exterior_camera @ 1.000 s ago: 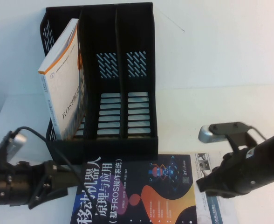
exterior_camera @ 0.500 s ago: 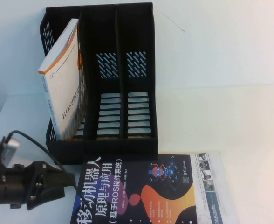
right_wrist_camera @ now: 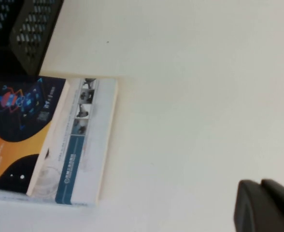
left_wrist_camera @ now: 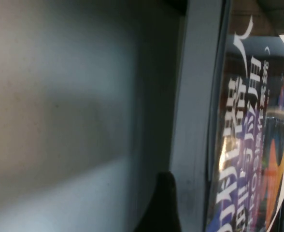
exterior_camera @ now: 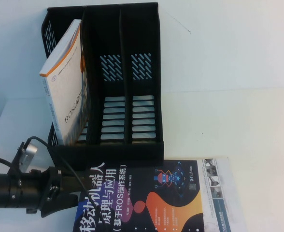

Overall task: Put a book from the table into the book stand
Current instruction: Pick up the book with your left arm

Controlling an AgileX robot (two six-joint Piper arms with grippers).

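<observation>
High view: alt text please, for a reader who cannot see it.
The dark book lies flat on the table before the black book stand, with the left gripper at its left edge. A white-and-orange book stands in the stand's left compartment.

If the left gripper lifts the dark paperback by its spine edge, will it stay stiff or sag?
The dark navy paperback looks thin and soft-covered, so it may sag. Its glossy cover could slip. The left gripper sits at its edge; it overlaps a white book, which may drag.

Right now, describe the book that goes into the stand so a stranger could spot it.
Find the black book stand on the white table. Flat in front of it, atop a white book, lies the dark book, beside the left gripper. Only it has a large white Chinese title and orange blobs.
</observation>
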